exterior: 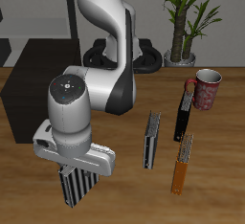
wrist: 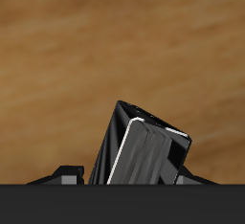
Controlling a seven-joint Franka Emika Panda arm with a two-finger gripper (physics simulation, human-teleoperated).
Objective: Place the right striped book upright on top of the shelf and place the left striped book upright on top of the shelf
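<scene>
Tool low over the tabletop near its front edge, fingers pointing down, closed onto the right striped book. That book stands on its edge under the tool, only the striped bottom part showing below the grey finger block in the exterior view. Wrist view confirms the grip: same book held between the two fingers, tilted a little, striped edge toward the camera, wood grain behind it. Whether it touches the tabletop or hangs just above, cannot tell.

Left striped book stands apart, farther toward the middle of the tabletop, on its long edge, long axis running front to back.

Beside it, black book lies with long axis front to back, slightly slanted. Orange book sits nearer the front edge, same orientation. Patterned red cup stands upright just beside the black book's far end.

Shelf sits at the back edge, flat top bare.
</scene>
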